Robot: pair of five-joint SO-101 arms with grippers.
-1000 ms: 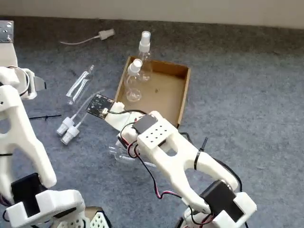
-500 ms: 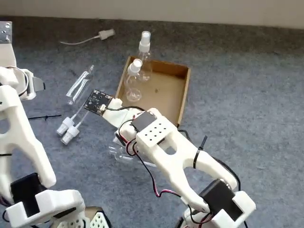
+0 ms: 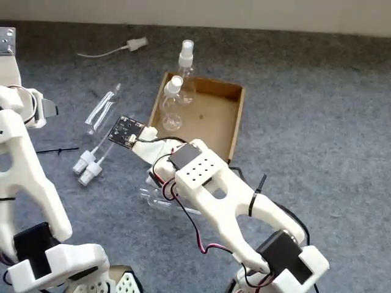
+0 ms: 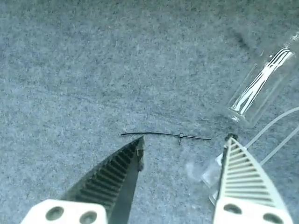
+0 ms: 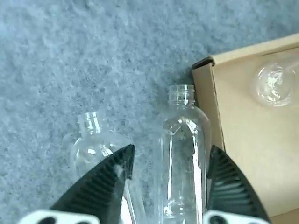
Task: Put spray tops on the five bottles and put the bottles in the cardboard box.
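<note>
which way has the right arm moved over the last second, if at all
Yes. In the high view the right arm has shifted slightly left and away from the camera, along the left wall of the cardboard box.

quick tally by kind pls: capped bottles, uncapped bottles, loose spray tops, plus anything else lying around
capped bottles: 2
uncapped bottles: 3
loose spray tops: 3
cardboard box: 1
black cable tie: 1
total: 10

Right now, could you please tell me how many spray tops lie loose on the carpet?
3. One spray top lies beyond the cardboard box; two more lie side by side left of it. The right arm may hide others.
</note>
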